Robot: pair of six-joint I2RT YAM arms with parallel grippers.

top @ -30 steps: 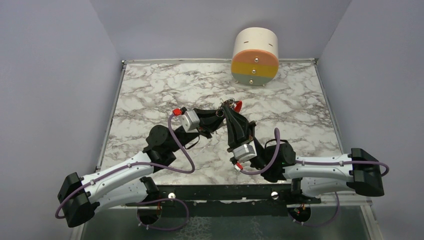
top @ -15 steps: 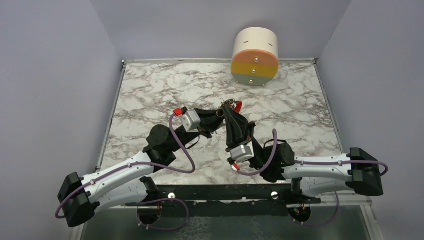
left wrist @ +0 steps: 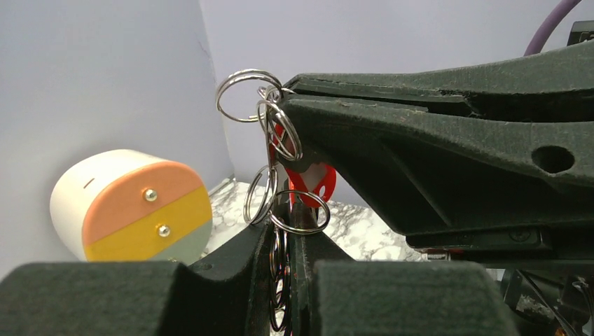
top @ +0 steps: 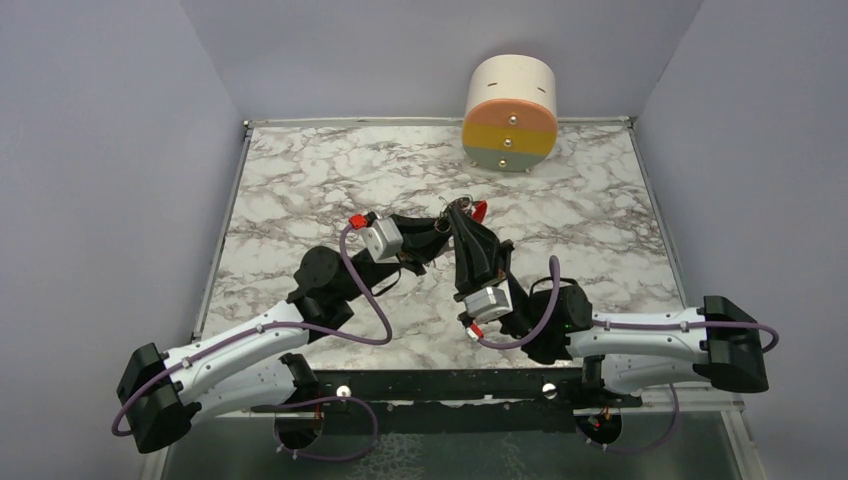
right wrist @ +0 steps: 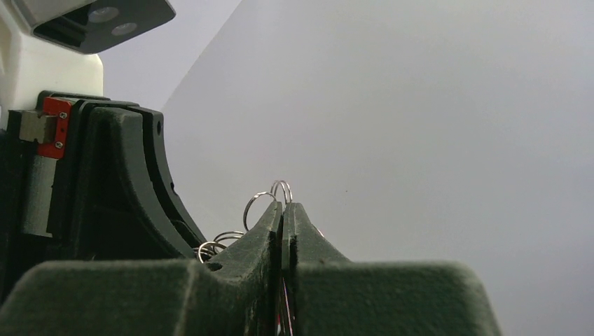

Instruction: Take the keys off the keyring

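The keyring is a bunch of linked silver rings hanging above the table, between my two grippers. My left gripper is shut on its lower rings, which stand in the narrow gap between the fingers. My right gripper reaches in from the right and is nearly shut on the upper rings, with one ring poking out of its tips. A flat red piece with a hole hangs behind the rings. I cannot tell whether it is a key. In the top view both grippers meet mid-table.
A cream round drawer unit with orange, yellow and grey-green fronts stands at the back of the marble table; the left wrist view shows that drawer unit at left. Purple walls close in the table on three sides.
The left wrist has hardly moved. The left grip on the rings is unchanged; the right gripper has opened slightly.
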